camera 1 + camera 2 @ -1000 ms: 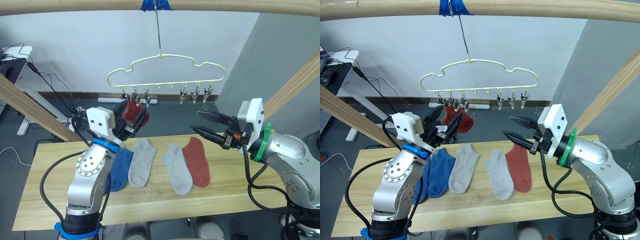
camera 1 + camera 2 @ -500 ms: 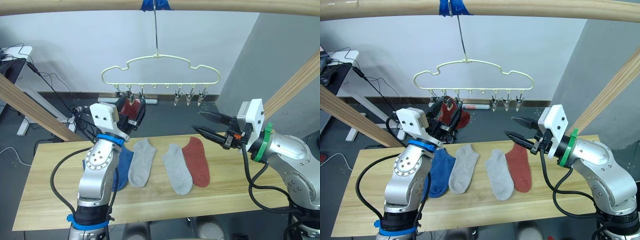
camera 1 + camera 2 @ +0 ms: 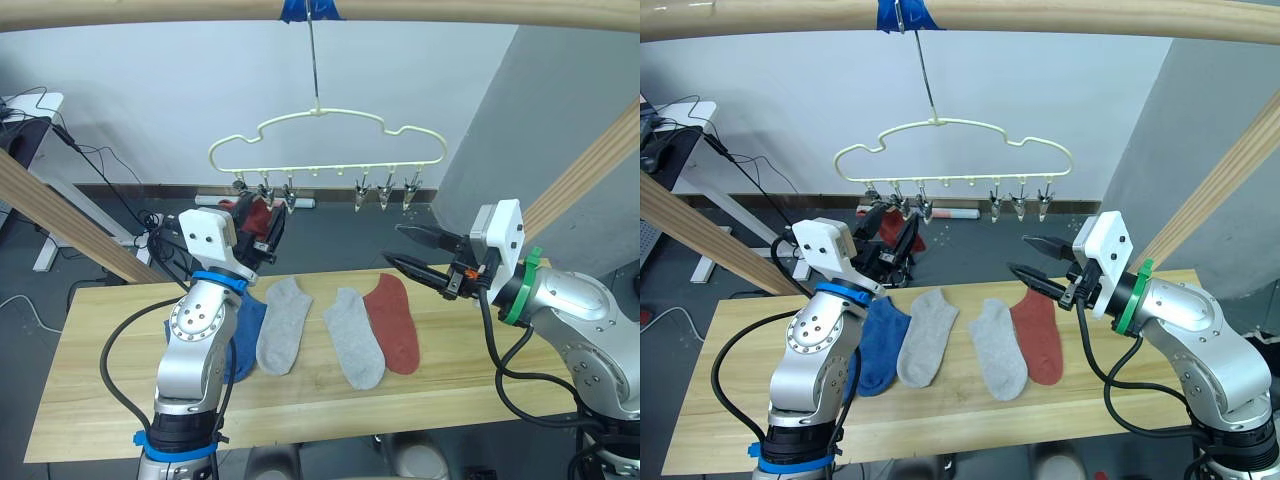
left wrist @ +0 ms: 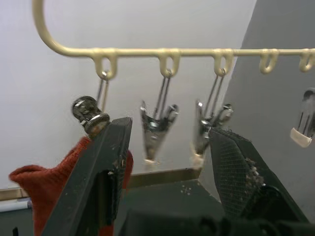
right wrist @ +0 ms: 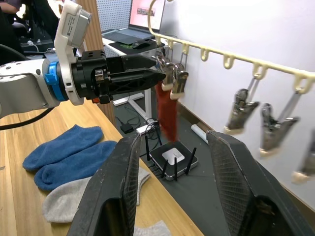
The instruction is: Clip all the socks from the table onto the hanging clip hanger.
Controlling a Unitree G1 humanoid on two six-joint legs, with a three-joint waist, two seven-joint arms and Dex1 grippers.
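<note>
Behind the wide light-wood plank table (image 3: 480,385) stands a pale wall and a dark grey floor with cables, and a round pale wooden pole (image 3: 150,10) with blue tape runs across the top. From it, in the left eye view, hangs the thin pale-yellow wavy wire clip hanger (image 3: 325,140) with six small silver clips, three at the left and three at the right. The left gripper (image 3: 262,228) is raised on a bent arm to the leftmost clips, its black fingers apart, with a rust red knit sock (image 3: 256,215) hanging just behind them at the left clips. The right gripper (image 3: 410,248) is held level, well to the right and pointing left, its fingers apart and empty. On the table lie five socks in a row: blue ones (image 3: 243,330) at the left, largely hidden by the left arm, then a light grey sock (image 3: 283,324), a second grey sock (image 3: 353,336) and a flat rust red sock (image 3: 394,322) touching it at the right. In the left wrist view the spread fingers (image 4: 106,167) flank two clips (image 4: 156,129), and the hanging red sock (image 4: 44,191) sits under a third clip beside one finger. In the right wrist view the open fingers (image 5: 120,177) frame the left gripper (image 5: 155,74) at the clips, the hanging red sock (image 5: 167,110), and two blue socks (image 5: 69,155) on the table below.
</note>
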